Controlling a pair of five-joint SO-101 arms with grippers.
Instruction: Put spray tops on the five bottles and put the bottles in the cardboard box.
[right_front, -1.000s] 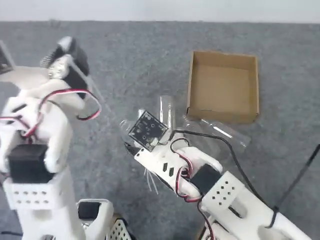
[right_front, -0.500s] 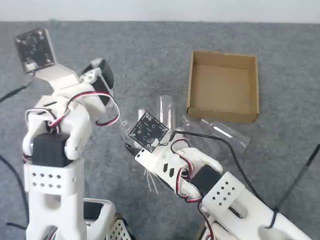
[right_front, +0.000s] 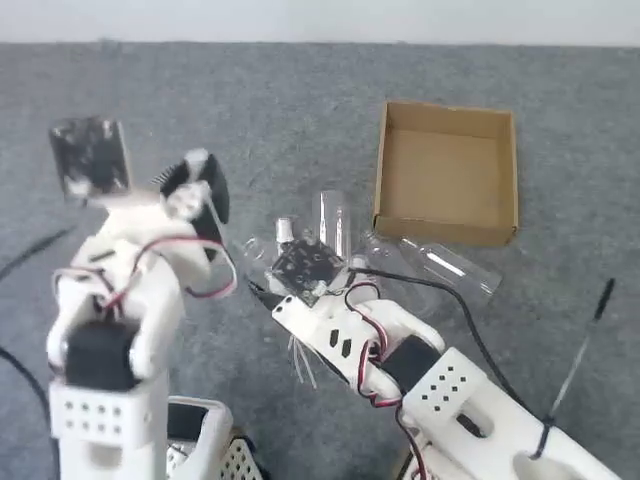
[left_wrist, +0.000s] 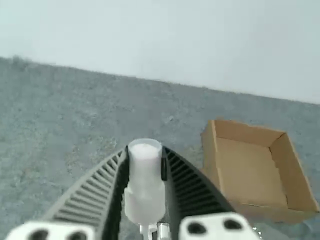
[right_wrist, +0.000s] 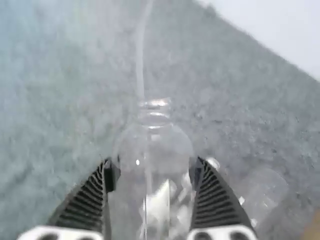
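My left gripper (left_wrist: 145, 156) is shut on a white spray top (left_wrist: 144, 200), held well above the table; in the high view this gripper (right_front: 197, 178) is left of the bottles. My right gripper (right_wrist: 155, 167) is shut on a clear bottle (right_wrist: 152, 145) with its open neck pointing away from the wrist. A thin dip tube (right_wrist: 141, 60) runs down into that neck. In the high view the held bottle (right_front: 283, 232) is at the table's middle, at the tip of the right arm. The cardboard box (right_front: 447, 172) stands open to the far right, also seen from the left wrist (left_wrist: 250, 170).
Two more clear bottles lie on the grey mat by the box: one (right_front: 334, 220) at its near left corner, one (right_front: 445, 265) along its front wall. Thin white tubes (right_front: 300, 365) lie under the right arm. A black cable (right_front: 580, 360) hangs at the right.
The left arm has swung in from the far left and turned toward the middle, bringing its gripper closer to the held bottle. The right arm has shifted slightly.
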